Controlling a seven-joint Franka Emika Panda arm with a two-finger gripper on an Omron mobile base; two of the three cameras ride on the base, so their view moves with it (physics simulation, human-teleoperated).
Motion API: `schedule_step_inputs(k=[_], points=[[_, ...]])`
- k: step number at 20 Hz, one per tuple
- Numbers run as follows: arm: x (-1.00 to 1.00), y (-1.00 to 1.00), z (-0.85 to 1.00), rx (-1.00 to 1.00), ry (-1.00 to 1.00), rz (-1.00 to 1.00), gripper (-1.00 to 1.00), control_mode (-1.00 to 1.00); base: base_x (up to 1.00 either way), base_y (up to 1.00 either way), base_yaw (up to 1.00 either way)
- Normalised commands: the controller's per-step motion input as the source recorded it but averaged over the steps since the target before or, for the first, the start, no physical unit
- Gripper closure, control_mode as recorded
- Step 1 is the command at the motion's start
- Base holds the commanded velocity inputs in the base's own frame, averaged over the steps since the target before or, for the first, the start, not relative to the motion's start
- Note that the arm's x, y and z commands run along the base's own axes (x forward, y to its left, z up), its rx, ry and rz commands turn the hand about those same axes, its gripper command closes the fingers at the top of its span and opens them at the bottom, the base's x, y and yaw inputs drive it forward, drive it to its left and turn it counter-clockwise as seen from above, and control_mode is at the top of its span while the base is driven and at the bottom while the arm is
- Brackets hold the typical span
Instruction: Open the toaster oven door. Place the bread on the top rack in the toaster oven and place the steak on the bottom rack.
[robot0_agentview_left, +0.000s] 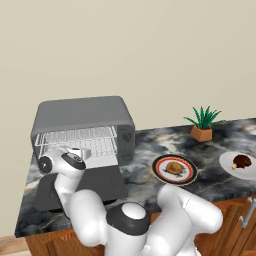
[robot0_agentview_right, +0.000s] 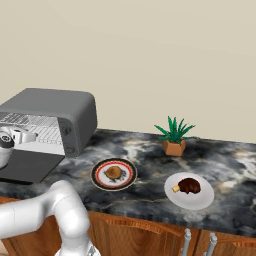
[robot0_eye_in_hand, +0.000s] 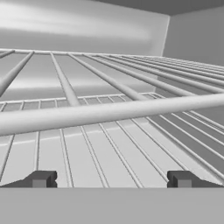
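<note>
The grey toaster oven (robot0_agentview_left: 82, 112) (robot0_agentview_right: 55, 107) stands at the counter's left end. Its door (robot0_agentview_left: 102, 186) (robot0_agentview_right: 27, 167) lies folded down flat on the counter. My gripper (robot0_agentview_left: 84, 151) (robot0_agentview_right: 22, 135) (robot0_eye_in_hand: 111, 181) is at the oven mouth, open, with nothing between its fingertips (robot0_eye_in_hand: 41, 179). In the hand view the top rack (robot0_eye_in_hand: 109, 111) crosses just ahead, and the bottom rack (robot0_eye_in_hand: 109, 157) spreads below it. The golden-brown bread (robot0_agentview_left: 175, 167) (robot0_agentview_right: 114, 173) rests on a patterned plate. The dark steak (robot0_agentview_left: 242, 161) (robot0_agentview_right: 189, 186) lies on a white plate further right.
A small potted plant (robot0_agentview_left: 202, 124) (robot0_agentview_right: 174, 136) stands at the back of the marble counter (robot0_agentview_left: 150, 145). The patterned plate (robot0_agentview_left: 161, 172) and the white plate (robot0_agentview_right: 175, 196) sit right of the oven. Wooden cabinet fronts (robot0_agentview_right: 150, 235) run below the counter edge.
</note>
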Motion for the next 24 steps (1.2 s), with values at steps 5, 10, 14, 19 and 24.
schedule_step_inputs(k=[5,10,14,19,24], points=[[0.01,0.0,-0.34,-0.02,0.0,0.02,-1.0,-1.0,0.0,0.0,0.0],[0.0,0.01,-0.43,-0.01,0.0,0.03,-1.0,-1.0,0.0,0.0,0.0],[0.0,0.03,-0.52,-0.01,0.03,0.03,-1.0,-1.0,0.0,0.0,0.0],[-0.12,0.05,-0.57,-0.03,0.08,0.05,-1.0,-1.0,0.0,0.0,0.0],[-0.3,0.05,-0.68,-0.07,0.11,0.05,-1.0,-1.0,0.0,0.0,0.0]])
